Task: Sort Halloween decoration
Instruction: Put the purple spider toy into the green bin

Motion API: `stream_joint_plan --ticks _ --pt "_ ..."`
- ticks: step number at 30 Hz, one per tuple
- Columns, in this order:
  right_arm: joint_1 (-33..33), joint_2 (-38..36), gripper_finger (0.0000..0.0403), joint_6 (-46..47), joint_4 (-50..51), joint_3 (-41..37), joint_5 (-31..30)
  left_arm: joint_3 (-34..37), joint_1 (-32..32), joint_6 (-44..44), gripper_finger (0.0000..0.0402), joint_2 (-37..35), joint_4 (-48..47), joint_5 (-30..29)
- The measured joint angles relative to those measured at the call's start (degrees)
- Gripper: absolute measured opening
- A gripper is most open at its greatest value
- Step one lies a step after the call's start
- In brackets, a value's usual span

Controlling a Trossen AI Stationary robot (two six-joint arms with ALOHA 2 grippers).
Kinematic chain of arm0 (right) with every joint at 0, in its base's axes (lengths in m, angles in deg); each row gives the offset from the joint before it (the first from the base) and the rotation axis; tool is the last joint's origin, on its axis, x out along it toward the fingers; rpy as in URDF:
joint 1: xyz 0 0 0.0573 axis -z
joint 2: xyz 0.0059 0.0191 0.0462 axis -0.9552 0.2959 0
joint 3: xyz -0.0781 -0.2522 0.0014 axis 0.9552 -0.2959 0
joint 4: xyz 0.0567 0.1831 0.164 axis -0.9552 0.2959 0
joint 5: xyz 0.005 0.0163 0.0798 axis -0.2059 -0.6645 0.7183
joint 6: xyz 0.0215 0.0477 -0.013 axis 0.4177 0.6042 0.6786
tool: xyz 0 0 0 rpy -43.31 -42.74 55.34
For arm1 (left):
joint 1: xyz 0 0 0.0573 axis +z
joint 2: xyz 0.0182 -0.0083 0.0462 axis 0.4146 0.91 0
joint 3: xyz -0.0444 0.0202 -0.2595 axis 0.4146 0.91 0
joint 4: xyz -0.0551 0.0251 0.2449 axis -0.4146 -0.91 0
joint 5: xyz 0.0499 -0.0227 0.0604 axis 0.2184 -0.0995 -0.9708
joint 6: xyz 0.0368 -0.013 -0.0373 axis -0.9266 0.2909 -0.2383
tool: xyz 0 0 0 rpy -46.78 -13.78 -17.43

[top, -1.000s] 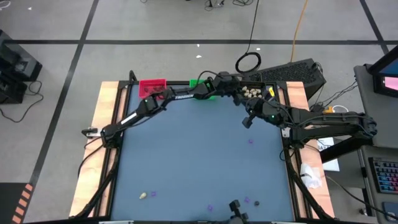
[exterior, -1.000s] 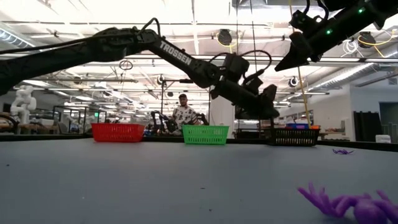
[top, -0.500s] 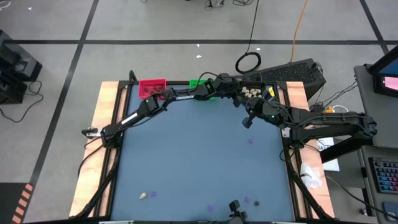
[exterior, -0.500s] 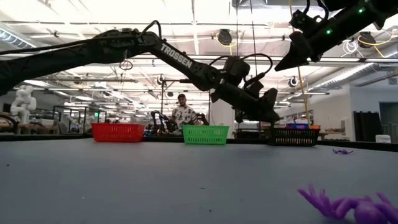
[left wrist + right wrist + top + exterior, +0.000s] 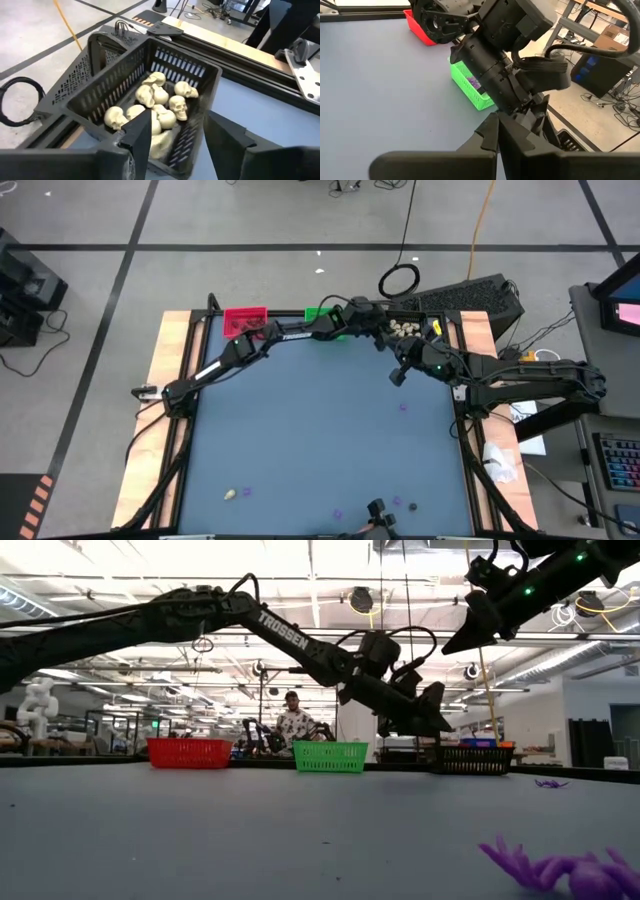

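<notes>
I had the left gripper [image 5: 175,132] over the black bin [image 5: 95,92] at the table's far edge, jaws parted and empty; cream skulls [image 5: 177,106] lay inside facing every way. The right gripper [image 5: 397,376] hung nearby, jaws closed.

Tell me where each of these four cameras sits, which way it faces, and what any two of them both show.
High view: above the table, looking straight down; both arms show, left gripper over the black bin.
Low view: at table-top height, looking level across to the red bin, green bin and room; arms enter from above.
Left wrist view: on the left arm, looking down past its open fingers at cream skulls in the black bin.
Right wrist view: on the right arm, past its shut fingers toward the left arm.
Shared: the green bin shows in the high, low and right wrist views.
</notes>
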Motion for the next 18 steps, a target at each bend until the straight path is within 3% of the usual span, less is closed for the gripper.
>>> stream_joint_plan --ticks 5,12,15,18 --pt "0.0 0.0 0.0 0.02 -0.02 0.0 0.01 0.07 0.18 -4.46 0.0134 -2.62 -1.13 0.0" --pt "-0.71 0.0 0.0 -0.3 0.13 0.0 0.04 0.04 -1.11 -7.51 0.0016 -6.06 -2.16 0.16" --pt "-1.64 0.0 0.0 -0.93 -0.09 0.0 0.05 1.06 -2.48 -7.34 0.0007 -6.06 -1.01 -0.38" --pt "-2.55 0.0 0.0 -1.12 -0.04 -0.02 0.17 6.02 -3.91 -7.3 0.0005 -6.1 4.72 -4.97"
